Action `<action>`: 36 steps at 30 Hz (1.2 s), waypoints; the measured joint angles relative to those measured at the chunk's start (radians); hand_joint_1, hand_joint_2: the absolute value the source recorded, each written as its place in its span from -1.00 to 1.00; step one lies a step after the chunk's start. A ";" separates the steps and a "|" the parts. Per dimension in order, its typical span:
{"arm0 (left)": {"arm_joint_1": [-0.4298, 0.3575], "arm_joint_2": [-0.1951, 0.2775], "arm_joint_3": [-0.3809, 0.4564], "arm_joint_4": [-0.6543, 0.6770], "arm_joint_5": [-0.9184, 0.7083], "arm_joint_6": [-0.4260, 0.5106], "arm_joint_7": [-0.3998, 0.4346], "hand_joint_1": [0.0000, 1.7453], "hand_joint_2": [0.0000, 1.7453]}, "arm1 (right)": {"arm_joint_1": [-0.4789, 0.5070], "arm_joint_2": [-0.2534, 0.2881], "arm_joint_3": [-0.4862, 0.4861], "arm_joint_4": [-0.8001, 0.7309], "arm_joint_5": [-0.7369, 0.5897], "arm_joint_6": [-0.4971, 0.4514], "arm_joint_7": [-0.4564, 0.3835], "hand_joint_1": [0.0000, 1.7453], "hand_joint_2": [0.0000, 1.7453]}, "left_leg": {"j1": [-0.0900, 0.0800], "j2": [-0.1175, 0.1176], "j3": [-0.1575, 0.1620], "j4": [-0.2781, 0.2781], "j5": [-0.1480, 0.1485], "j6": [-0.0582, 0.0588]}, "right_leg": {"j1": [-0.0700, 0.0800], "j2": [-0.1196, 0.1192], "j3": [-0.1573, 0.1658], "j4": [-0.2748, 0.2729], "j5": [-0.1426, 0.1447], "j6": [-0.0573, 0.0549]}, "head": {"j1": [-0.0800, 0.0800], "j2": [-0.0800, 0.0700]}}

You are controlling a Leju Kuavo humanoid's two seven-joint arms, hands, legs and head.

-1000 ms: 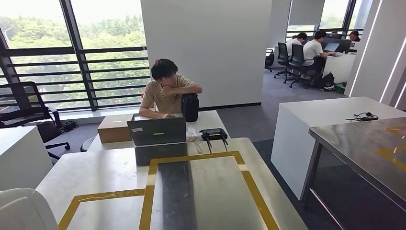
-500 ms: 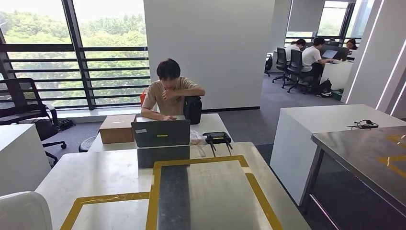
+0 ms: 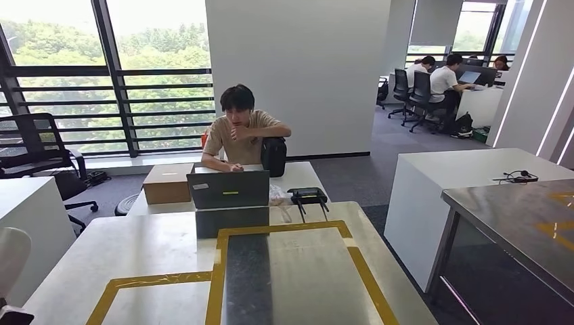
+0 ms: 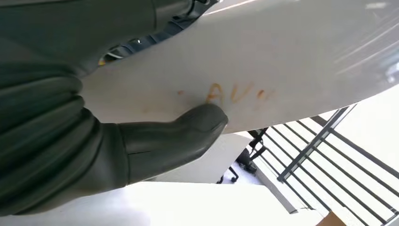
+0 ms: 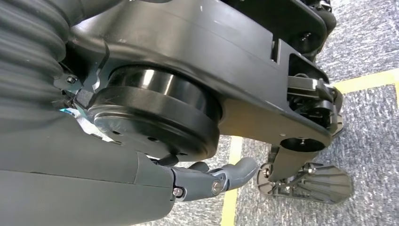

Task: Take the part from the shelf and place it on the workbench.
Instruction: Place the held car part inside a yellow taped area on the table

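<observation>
Worktop (image 3: 149,247), pale stone-look surface directly ahead in the head view, marked with yellow tape outlining a rectangular zone around a darker reflective strip; the tape most likely marks the drop area for the part. Part (image 4: 263,56), a large white smooth-skinned piece with faint orange lettering, sits against the left hand (image 4: 117,141); the thick grey thumb (image 4: 188,129) presses on its face, and darker fingers look to reach round its far side, so it is judged to be held, carried flat against the hand to keep it steady while moving. A white curved edge at the head view's lower left is probably the same part. Right hand (image 5: 211,179), hanging low beside the robot's body over grey carpet with a yellow floor line; fingers appear curled with nothing in them, kept out of the way. Laptop (image 3: 229,188), cardboard box (image 3: 167,183) and black router (image 3: 306,196) stand on the desk beyond, where a seated person (image 3: 242,135) works. Placement on the worktop not yet done.
</observation>
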 joint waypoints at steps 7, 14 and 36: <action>-0.242 0.011 -0.125 0.348 -0.144 0.098 0.049 1.00 1.00 | -0.007 0.000 0.016 0.000 -0.003 -0.009 0.000 -1.00 1.00 | 0.000 0.008 0.001 -0.002 0.001 -0.001 | 0.000 0.008 -0.003 0.001 0.003 -0.002 | 0.000 0.000; -0.316 -0.009 -0.230 0.485 -0.223 0.136 0.083 1.00 1.00 | -0.007 0.000 0.016 0.000 -0.009 -0.010 0.020 -1.00 1.00 | 0.000 0.008 0.001 -0.003 0.001 -0.001 | 0.000 0.009 -0.004 0.000 0.003 -0.003 | 0.000 0.000; -0.250 -0.161 -0.452 0.596 -0.413 0.167 0.029 1.00 1.00 | -0.016 0.001 0.063 0.000 0.021 -0.001 0.021 -1.00 1.00 | -0.001 0.007 0.001 -0.004 0.001 -0.001 | -0.002 0.008 -0.004 0.000 0.003 -0.003 | 0.000 0.000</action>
